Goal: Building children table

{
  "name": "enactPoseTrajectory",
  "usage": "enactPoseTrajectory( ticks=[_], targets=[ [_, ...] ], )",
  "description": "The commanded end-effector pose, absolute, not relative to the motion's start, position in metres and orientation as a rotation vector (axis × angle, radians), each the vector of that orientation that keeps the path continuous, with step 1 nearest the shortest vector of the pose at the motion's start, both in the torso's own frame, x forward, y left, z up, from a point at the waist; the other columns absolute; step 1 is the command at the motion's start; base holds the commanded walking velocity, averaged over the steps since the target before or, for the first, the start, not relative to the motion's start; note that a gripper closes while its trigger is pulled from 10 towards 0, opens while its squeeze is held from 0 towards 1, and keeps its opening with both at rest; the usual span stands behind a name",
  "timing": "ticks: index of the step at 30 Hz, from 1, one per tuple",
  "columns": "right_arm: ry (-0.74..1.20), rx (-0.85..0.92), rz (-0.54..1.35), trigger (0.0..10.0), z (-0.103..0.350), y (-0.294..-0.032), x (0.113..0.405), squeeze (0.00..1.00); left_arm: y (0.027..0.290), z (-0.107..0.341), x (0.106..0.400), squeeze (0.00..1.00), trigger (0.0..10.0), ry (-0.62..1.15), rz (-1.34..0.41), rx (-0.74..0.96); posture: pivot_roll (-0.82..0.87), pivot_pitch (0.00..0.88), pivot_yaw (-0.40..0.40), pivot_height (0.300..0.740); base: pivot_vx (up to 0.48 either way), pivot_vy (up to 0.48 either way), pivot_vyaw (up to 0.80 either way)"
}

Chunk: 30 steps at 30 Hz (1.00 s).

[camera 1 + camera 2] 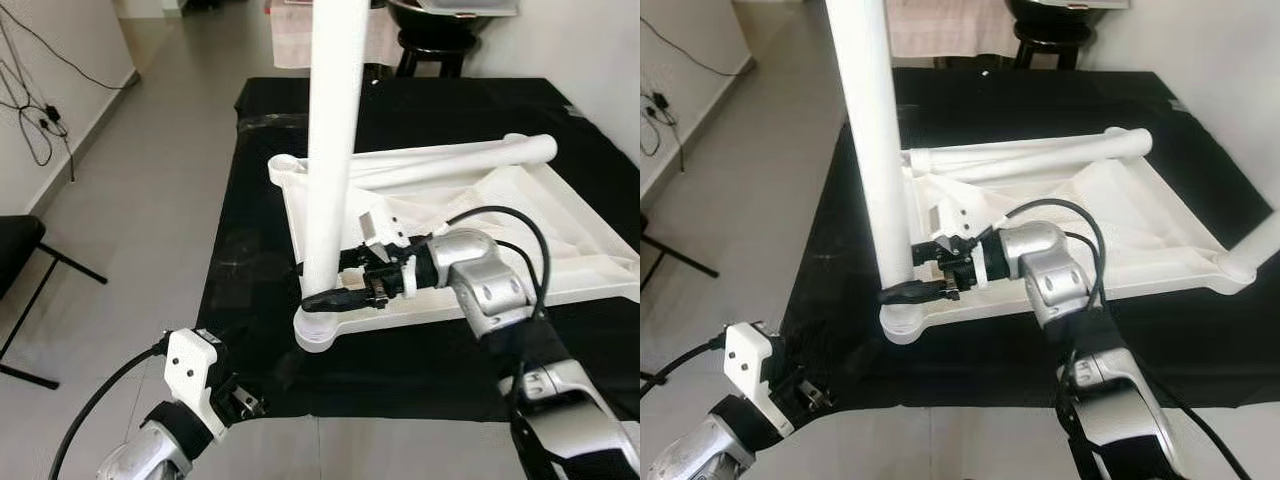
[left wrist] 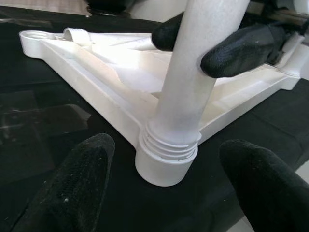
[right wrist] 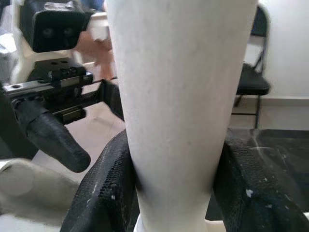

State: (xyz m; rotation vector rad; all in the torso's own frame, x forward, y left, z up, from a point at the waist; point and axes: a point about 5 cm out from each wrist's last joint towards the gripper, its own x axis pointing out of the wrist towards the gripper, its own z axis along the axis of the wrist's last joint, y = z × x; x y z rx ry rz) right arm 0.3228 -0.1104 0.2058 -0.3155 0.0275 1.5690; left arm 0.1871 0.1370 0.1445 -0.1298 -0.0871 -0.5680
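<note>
The white plastic tabletop [image 1: 560,240] lies upside down on a black cloth [image 1: 400,370]. A white leg [image 1: 330,150] stands upright in its near-left corner socket [image 1: 322,335], with threads showing just above the socket [image 2: 166,164]. My right gripper [image 1: 335,285] is shut on this leg [image 3: 183,96] low down, one finger on each side. My left gripper [image 2: 166,145] is open near the cloth's front edge, a short way before the socket and touching nothing. A second leg [image 1: 450,160] lies across the far side of the tabletop.
Another white tube [image 1: 1258,245] rises from the tabletop's right corner. A black stool [image 1: 430,40] stands behind the table. A black folding chair [image 1: 20,250] is on the left, and cables [image 1: 35,120] lie by the wall. Grey floor runs along the left side.
</note>
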Motion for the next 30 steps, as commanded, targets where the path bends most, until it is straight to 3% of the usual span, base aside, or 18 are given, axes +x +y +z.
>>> enactPoseTrajectory(
  ticks=[1,2,3,4,5,8,15,16,17,19,20,25,28,30],
  targets=[
    [0.067,-0.307,1.538,0.0,0.193,-0.108,0.317,0.0,0.136,0.146,0.185,0.0,10.0,-0.08,-0.576,-0.131,-0.08,0.154,-0.054,0.74,0.0,0.0,0.0],
    [0.052,-0.268,1.409,0.0,0.19,-0.104,0.316,0.0,0.137,0.146,0.185,0.0,10.0,-0.081,-0.575,-0.129,-0.07,0.162,-0.055,0.74,0.0,0.0,0.0],
    [0.052,-0.268,1.409,0.0,0.19,-0.104,0.316,0.0,0.137,0.146,0.185,0.0,10.0,-0.081,-0.575,-0.129,-0.07,0.162,-0.055,0.74,0.0,0.0,0.0],
    [0.062,-0.18,0.753,0.0,0.166,-0.097,0.3,0.0,0.142,0.147,0.185,0.0,10.0,-0.081,-0.568,-0.121,-0.08,0.18,-0.034,0.74,0.0,0.0,0.0],
    [0.083,-0.155,0.629,0.0,0.159,-0.098,0.286,0.0,0.143,0.148,0.185,0.0,10.0,-0.082,-0.566,-0.119,-0.08,0.18,-0.034,0.74,0.0,0.0,0.0],
    [0.036,-0.229,0.761,0.0,0.163,-0.086,0.275,0.0,0.143,0.147,0.187,0.0,10.0,-0.081,-0.566,-0.117,-0.08,0.174,-0.027,0.74,0.0,0.0,0.0],
    [0.071,-0.197,0.749,0.0,0.162,-0.088,0.289,0.0,0.141,0.146,0.188,0.0,10.0,-0.076,-0.576,-0.117,-0.07,0.165,-0.04,0.74,0.0,0.0,0.0],
    [0.073,-0.206,0.774,8.3,0.161,-0.085,0.288,0.0,0.142,0.146,0.188,0.0,10.0,-0.077,-0.57,-0.115,-0.08,0.164,-0.042,0.74,0.0,0.0,0.0],
    [0.082,-0.214,0.789,10.0,0.161,-0.084,0.288,0.0,0.142,0.146,0.188,0.0,10.0,-0.079,-0.563,-0.113,-0.08,0.159,-0.047,0.74,0.0,0.0,0.0],
    [0.082,-0.214,0.789,10.0,0.161,-0.084,0.288,0.0,0.142,0.146,0.188,0.0,10.0,-0.079,-0.563,-0.113,-0.08,0.159,-0.047,0.74,0.0,0.0,0.0],
    [0.048,-0.201,0.906,10.0,0.172,-0.081,0.297,1.0,0.142,0.146,0.188,0.0,10.0,-0.083,-0.555,-0.113,-0.09,0.149,-0.053,0.74,0.0,0.0,0.0],
    [-0.022,-0.153,1.012,10.0,0.195,-0.074,0.3,1.0,0.14,0.145,0.19,0.0,10.0,-0.081,-0.562,-0.117,-0.09,0.14,-0.053,0.74,0.0,0.0,0.0],
    [-0.044,-0.228,1.281,10.0,0.203,-0.071,0.299,1.0,0.139,0.144,0.19,0.0,10.0,-0.077,-0.568,-0.122,-0.09,0.13,-0.049,0.74,0.0,0.0,0.0],
    [-0.034,-0.266,1.333,10.0,0.202,-0.071,0.299,0.98,0.139,0.144,0.19,0.0,10.0,-0.075,-0.569,-0.123,-0.08,0.127,-0.051,0.74,0.0,0.0,0.0]
  ],
)
